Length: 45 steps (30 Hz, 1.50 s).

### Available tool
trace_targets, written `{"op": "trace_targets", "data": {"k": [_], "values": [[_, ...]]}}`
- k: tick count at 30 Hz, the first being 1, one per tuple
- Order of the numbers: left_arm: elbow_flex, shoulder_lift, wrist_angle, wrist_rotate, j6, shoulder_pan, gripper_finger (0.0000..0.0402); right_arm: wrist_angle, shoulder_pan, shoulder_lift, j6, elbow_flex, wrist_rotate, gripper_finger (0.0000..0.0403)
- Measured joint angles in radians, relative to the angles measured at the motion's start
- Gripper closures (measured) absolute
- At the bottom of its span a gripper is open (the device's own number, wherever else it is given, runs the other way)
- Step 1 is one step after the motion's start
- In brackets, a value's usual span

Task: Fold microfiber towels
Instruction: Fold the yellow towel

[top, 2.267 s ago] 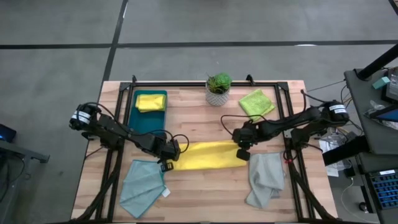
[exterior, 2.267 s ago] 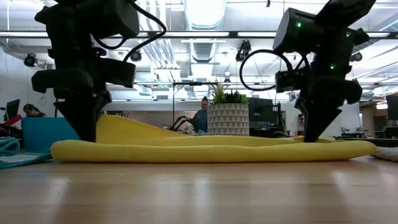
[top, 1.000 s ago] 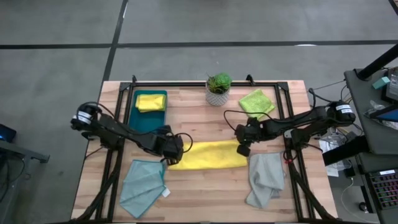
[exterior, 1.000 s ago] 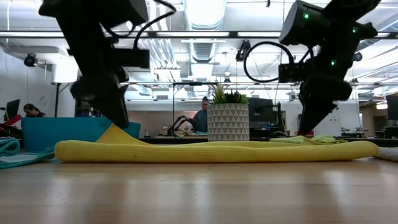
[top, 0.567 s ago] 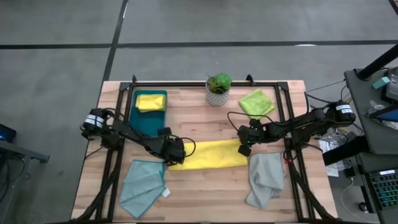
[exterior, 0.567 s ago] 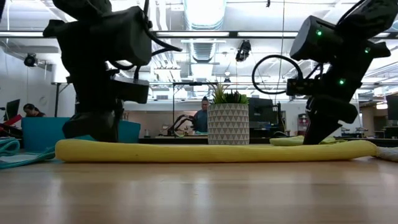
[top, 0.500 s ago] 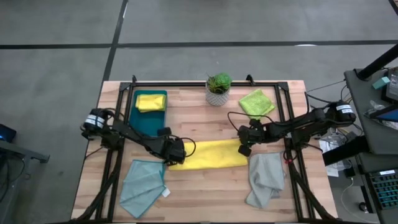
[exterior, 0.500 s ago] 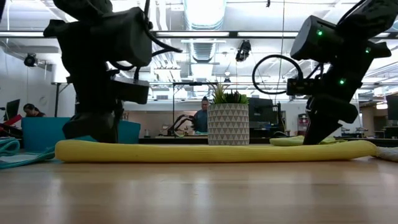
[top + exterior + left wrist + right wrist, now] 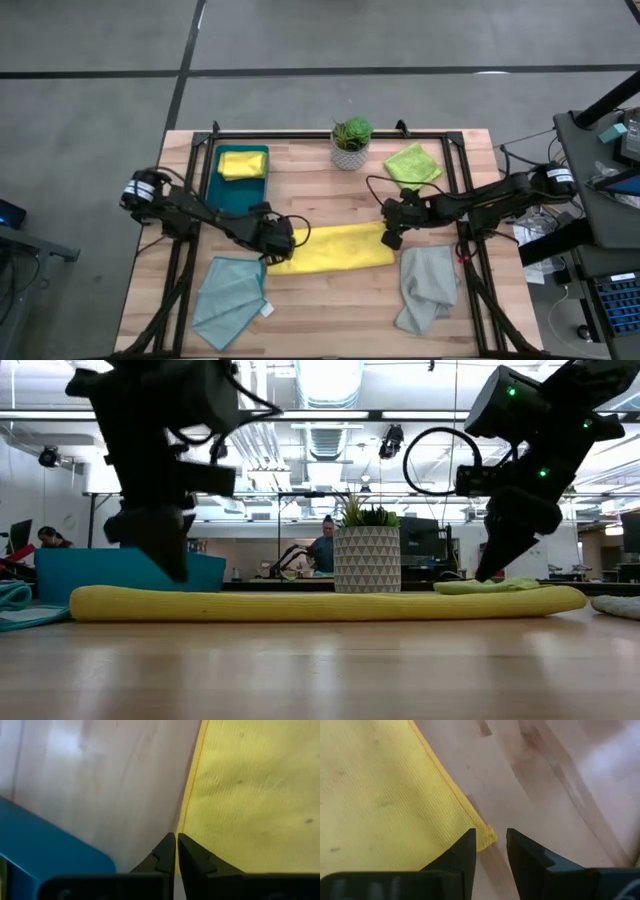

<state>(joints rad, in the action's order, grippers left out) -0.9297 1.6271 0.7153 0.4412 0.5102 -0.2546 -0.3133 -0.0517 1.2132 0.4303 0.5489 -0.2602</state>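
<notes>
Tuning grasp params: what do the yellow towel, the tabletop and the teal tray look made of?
Yellow towel: soft ribbed fabric, matte, stitched hem; likely microfiber. Tabletop: light wood planks, visible grain, slight sheen. Teal tray: seemingly rigid plastic, smooth with rounded corners.

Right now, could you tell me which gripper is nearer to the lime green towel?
The right. The right gripper sits at the folded yellow towel's right end, just below the lime green towel; the left gripper is at the yellow towel's opposite end, beside the teal tray.

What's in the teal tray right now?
The tray holds one folded yellow towel at its far end; the near part shows bare tray floor. Whatever lies under that towel is covered. The left arm crosses the tray's near edge, hiding a bit of it.
</notes>
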Motion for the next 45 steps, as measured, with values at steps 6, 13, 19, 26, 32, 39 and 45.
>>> {"op": "trace_targets", "data": {"k": [6, 13, 19, 26, 32, 39, 45], "values": [[-0.002, -0.059, -0.023, 0.005, 0.003, 0.0, 0.0396, -0.04, 0.012, -0.043, 0.228, 0.0, 0.142, 0.0287], [-0.002, -0.064, -0.21, -0.036, -0.088, -0.004, 0.0396, -0.101, -0.008, -0.107, 0.429, -0.002, 0.269, 0.022], [-0.002, -0.046, -0.294, -0.07, -0.13, -0.009, 0.0396, -0.123, -0.037, -0.133, 0.546, -0.029, 0.269, 0.016], [-0.001, -0.046, -0.291, -0.07, -0.13, -0.009, 0.0396, -0.033, -0.062, -0.128, 0.602, -0.108, 0.271, 0.0117], [0.0, -0.046, -0.292, -0.07, -0.131, -0.009, 0.0396, 0.242, -0.062, -0.092, 0.618, -0.204, 0.29, 0.0115], [0.0, -0.046, -0.298, -0.068, -0.132, -0.009, 0.0396, 0.636, -0.062, 0.003, 0.625, -0.305, 0.307, 0.0132], [0.0, -0.046, -0.322, -0.067, -0.133, -0.009, 0.0396, 0.743, -0.061, 0.102, 0.615, -0.3, 0.308, 0.0163]]}}
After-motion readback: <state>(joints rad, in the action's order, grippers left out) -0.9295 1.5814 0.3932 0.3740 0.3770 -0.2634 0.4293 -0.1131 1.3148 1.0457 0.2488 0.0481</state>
